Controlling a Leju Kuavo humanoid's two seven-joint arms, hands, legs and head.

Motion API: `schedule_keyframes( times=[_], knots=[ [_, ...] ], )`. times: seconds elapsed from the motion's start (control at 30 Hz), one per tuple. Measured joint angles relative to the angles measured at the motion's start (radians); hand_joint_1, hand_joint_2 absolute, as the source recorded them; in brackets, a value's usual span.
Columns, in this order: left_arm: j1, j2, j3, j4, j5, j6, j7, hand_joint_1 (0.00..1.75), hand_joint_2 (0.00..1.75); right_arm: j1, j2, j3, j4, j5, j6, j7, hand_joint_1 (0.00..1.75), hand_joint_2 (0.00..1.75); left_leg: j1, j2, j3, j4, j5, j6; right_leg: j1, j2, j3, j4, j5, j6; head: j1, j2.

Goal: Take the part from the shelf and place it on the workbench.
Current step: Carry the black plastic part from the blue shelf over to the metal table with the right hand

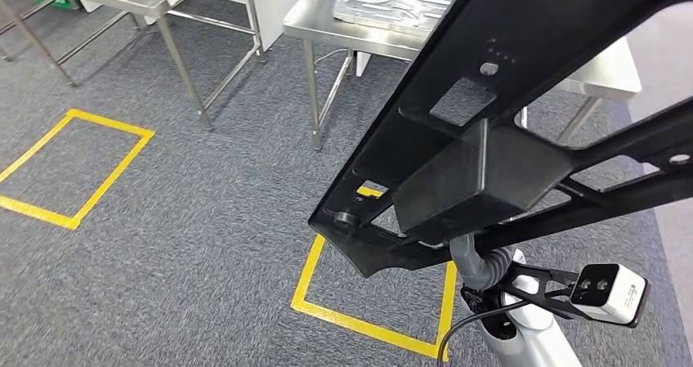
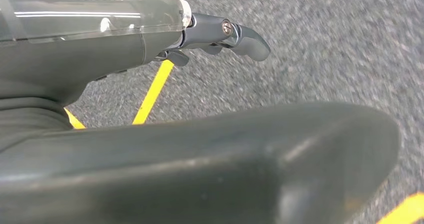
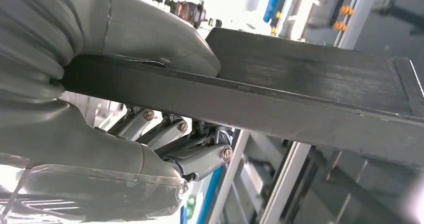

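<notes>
**Long part carried near table edges**

Black frame part looms closest, clamped in the right hand, far end over carpet, short of steel workbench. Turning could clip it, I judge. Left hand hangs empty, fingers apart.

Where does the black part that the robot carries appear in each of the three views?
Head view: the black part fills the right half, held above the carpet.
Left wrist view: it is not in it.
Right wrist view: the right hand grips it.
Shared landmark: the yellow floor tape, in head and left wrist views.
</notes>
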Motion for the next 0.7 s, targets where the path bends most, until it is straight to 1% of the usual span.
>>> schedule_keyframes(
  times=[0.03, 0.07, 0.1, 0.13, 0.17, 0.2, 0.23, 0.27, 0.3, 0.33, 0.37, 0.4, 0.43, 0.47, 0.5, 0.53, 0.57, 0.6, 0.63, 0.67, 0.7],
  knots=[
    [0.0, 0.0, 0.0, 0.0, 0.0, -0.003, 0.003, 0.0, 0.0, -0.007, -0.001, 0.0, 0.002, -0.006, -0.004, 0.0, 1.75, 1.75, -0.002, 0.01, 0.003, 0.002, -0.004, -0.005, 0.002, -0.022, 0.039, -0.071, 0.025, -0.002, 0.0, 0.0],
    [-0.001, 0.0, 0.0, 0.0, 0.001, -0.004, 0.006, 0.0, 0.0, -0.016, -0.001, 0.001, 0.004, -0.013, -0.009, 0.0, 1.75, 1.75, -0.004, 0.019, 0.006, 0.003, -0.008, -0.01, 0.005, -0.037, 0.066, -0.123, 0.04, -0.006, 0.0, 0.0],
    [-0.001, 0.0, 0.0, 0.0, 0.001, -0.005, 0.009, 0.0, 0.0, -0.025, -0.002, 0.001, 0.006, -0.019, -0.014, 0.0, 1.75, 1.75, -0.007, 0.028, 0.009, 0.004, -0.011, -0.016, 0.009, -0.046, 0.08, -0.151, 0.045, -0.012, 0.0, 0.0],
    [-0.002, 0.0, 0.0, 0.0, 0.001, -0.005, 0.012, 0.0, 0.0, -0.033, -0.003, 0.002, 0.008, -0.025, -0.02, 0.0, 1.75, 1.75, -0.008, 0.037, 0.013, 0.003, -0.013, -0.023, 0.013, -0.041, 0.081, -0.155, 0.043, -0.017, 0.0, 0.0],
    [-0.003, 0.0, 0.0, 0.0, 0.001, -0.006, 0.014, 0.0, 0.0, -0.041, -0.005, 0.004, 0.011, -0.033, -0.028, 0.0, 1.75, 1.75, -0.007, 0.047, 0.017, 0.002, -0.015, -0.029, 0.013, -0.028, 0.08, -0.157, 0.044, -0.024, 0.0, 0.0],
    [-0.005, 0.0, 0.0, 0.0, 0.001, -0.007, 0.016, 0.0, 0.0, -0.049, -0.008, 0.007, 0.015, -0.041, -0.037, 0.0, 1.75, 1.75, -0.004, 0.045, 0.019, 0.004, -0.02, -0.035, 0.012, -0.017, 0.081, -0.16, 0.046, -0.03, 0.0, 0.0],
    [-0.007, 0.0, 0.0, 0.0, 0.001, -0.008, 0.016, 0.0, 0.0, -0.06, -0.011, 0.012, 0.018, -0.051, -0.048, 0.0, 1.75, 1.75, -0.001, 0.03, 0.016, 0.018, -0.031, -0.04, 0.01, -0.007, 0.083, -0.162, 0.047, -0.036, 0.0, 0.0],
    [-0.007, 0.0, 0.0, 0.0, 0.001, -0.01, 0.016, 0.0, 0.0, -0.073, -0.013, 0.019, 0.021, -0.062, -0.061, 0.0, 1.75, 1.75, 0.001, 0.007, 0.002, 0.051, -0.052, -0.043, 0.008, 0.004, 0.085, -0.165, 0.05, -0.043, 0.0, 0.0],
    [-0.007, 0.0, 0.0, 0.0, 0.001, -0.012, 0.016, 0.0, 0.0, -0.085, -0.015, 0.028, 0.024, -0.073, -0.073, 0.0, 1.75, 1.75, 0.003, -0.021, -0.024, 0.108, -0.082, -0.046, 0.007, 0.014, 0.085, -0.166, 0.051, -0.048, 0.0, 0.0],
    [-0.005, 0.0, 0.0, 0.0, 0.001, -0.015, 0.014, 0.0, 0.0, -0.096, -0.018, 0.038, 0.028, -0.083, -0.085, 0.0, 1.75, 1.75, 0.004, -0.039, -0.061, 0.18, -0.114, -0.047, 0.008, 0.026, 0.085, -0.166, 0.051, -0.051, 0.0, 0.0],
    [-0.003, 0.001, 0.0, 0.0, 0.001, -0.017, 0.013, 0.0, 0.0, -0.104, -0.02, 0.048, 0.032, -0.091, -0.094, 0.0, 1.75, 1.75, 0.004, -0.048, -0.098, 0.25, -0.139, -0.047, 0.01, 0.039, 0.085, -0.166, 0.051, -0.054, 0.0, 0.0],
    [0.0, 0.001, 0.0, 0.0, 0.001, -0.02, 0.012, 0.0, 0.0, -0.11, -0.024, 0.057, 0.036, -0.099, -0.103, 0.0, 1.75, 1.75, 0.004, -0.052, -0.127, 0.297, -0.147, -0.046, 0.012, 0.053, 0.085, -0.165, 0.051, -0.055, 0.0, 0.0],
    [0.001, 0.002, 0.0, 0.0, 0.001, -0.023, 0.012, 0.0, 0.0, -0.116, -0.028, 0.066, 0.04, -0.106, -0.112, 0.001, 1.75, 1.75, 0.004, -0.053, -0.138, 0.304, -0.133, -0.044, 0.014, 0.068, 0.086, -0.164, 0.05, -0.055, 0.0, 0.0],
    [0.001, 0.002, 0.0, 0.0, 0.001, -0.024, 0.012, 0.0, 0.0, -0.125, -0.031, 0.075, 0.043, -0.113, -0.12, 0.001, 1.75, 1.75, 0.004, -0.056, -0.13, 0.271, -0.101, -0.041, 0.015, 0.082, 0.087, -0.163, 0.05, -0.055, 0.0, 0.0],
    [0.001, 0.003, 0.0, 0.0, 0.001, -0.025, 0.012, 0.0, 0.0, -0.135, -0.035, 0.086, 0.046, -0.121, -0.132, 0.001, 1.75, 1.75, 0.003, -0.067, -0.106, 0.204, -0.056, -0.036, 0.016, 0.096, 0.088, -0.162, 0.05, -0.055, 0.0, 0.0],
    [0.0, 0.005, 0.001, 0.0, 0.001, -0.026, 0.012, 0.0, 0.0, -0.146, -0.039, 0.097, 0.048, -0.13, -0.142, 0.001, 1.75, 1.75, 0.004, -0.094, -0.077, 0.13, -0.02, -0.029, 0.016, 0.108, 0.089, -0.161, 0.049, -0.053, 0.0, 0.0],
    [-0.001, 0.007, 0.001, 0.0, 0.001, -0.026, 0.012, 0.0, 0.0, -0.156, -0.043, 0.106, 0.049, -0.138, -0.151, 0.001, 1.75, 1.75, 0.004, -0.117, -0.052, 0.07, 0.004, -0.025, 0.016, 0.12, 0.087, -0.159, 0.049, -0.05, 0.0, 0.0],
    [-0.001, 0.01, 0.001, 0.0, 0.001, -0.027, 0.012, 0.0, 0.0, -0.165, -0.046, 0.115, 0.051, -0.144, -0.158, 0.002, 1.75, 1.75, 0.003, -0.135, -0.036, 0.03, 0.015, -0.021, 0.014, 0.131, 0.084, -0.158, 0.049, -0.045, 0.0, 0.0],
    [-0.001, 0.012, 0.001, 0.001, 0.001, -0.028, 0.012, 0.0, 0.0, -0.172, -0.05, 0.122, 0.052, -0.148, -0.163, 0.004, 1.75, 1.75, 0.001, -0.144, -0.03, 0.016, 0.014, -0.017, 0.011, 0.142, 0.081, -0.159, 0.05, -0.039, 0.0, 0.0],
    [-0.002, 0.012, 0.001, 0.001, 0.001, -0.03, 0.012, 0.0, 0.0, -0.178, -0.054, 0.128, 0.054, -0.152, -0.167, 0.007, 1.75, 1.75, 0.0, -0.134, -0.027, 0.012, 0.015, -0.015, 0.009, 0.153, 0.078, -0.16, 0.052, -0.031, 0.0, 0.0],
    [-0.003, 0.013, 0.001, 0.001, 0.001, -0.033, 0.012, 0.0, 0.0, -0.185, -0.059, 0.134, 0.055, -0.156, -0.173, 0.01, 1.75, 1.75, 0.0, -0.123, -0.025, 0.008, 0.018, -0.01, 0.007, 0.153, 0.076, -0.159, 0.052, -0.025, 0.0, 0.0]
  ],
)
